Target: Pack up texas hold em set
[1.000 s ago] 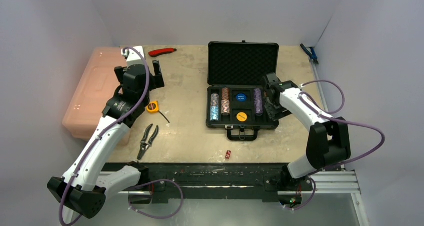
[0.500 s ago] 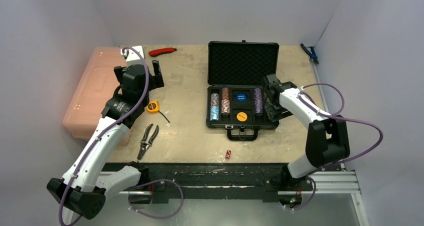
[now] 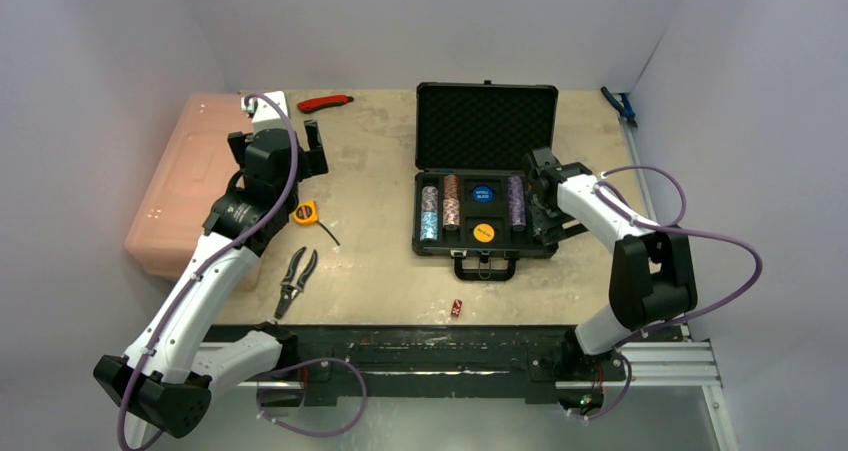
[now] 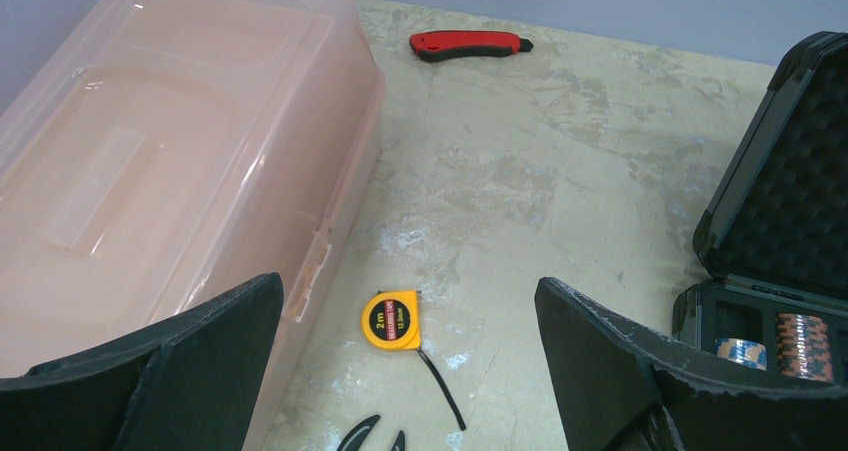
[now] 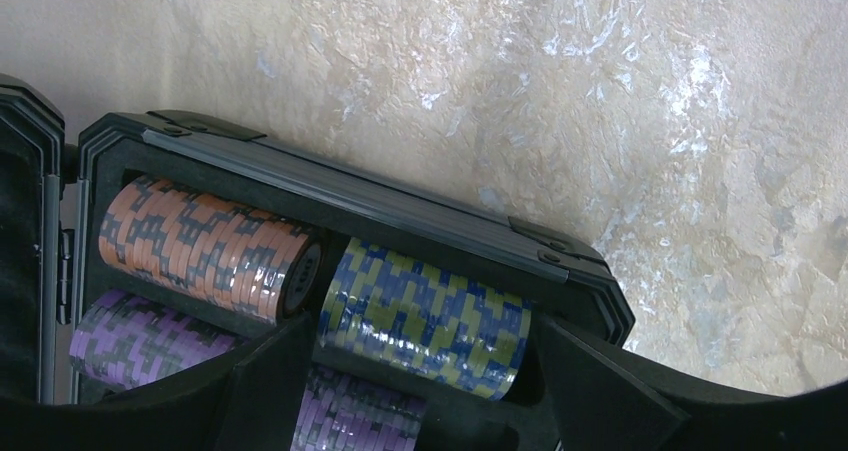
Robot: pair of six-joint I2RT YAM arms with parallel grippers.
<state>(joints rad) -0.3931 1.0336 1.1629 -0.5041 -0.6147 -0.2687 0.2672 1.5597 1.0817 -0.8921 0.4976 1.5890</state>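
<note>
Hardly anything moved since a second ago, we just see the right arm [image 3: 650, 271] tuck its elbow in a bit. The left gripper [image 4: 407, 289] hangs spread wide above the tape measure [image 4: 391, 319] by the pink box [image 3: 185, 186]. A red die [image 3: 456, 308] sits loose near the table's [image 3: 380, 201] front edge, and the black case [image 3: 486, 121] lies open with chips inside. The right gripper [image 5: 422, 323] is released too, straddling a blue-yellow chip stack [image 5: 425, 311] along the case's right wall.
</note>
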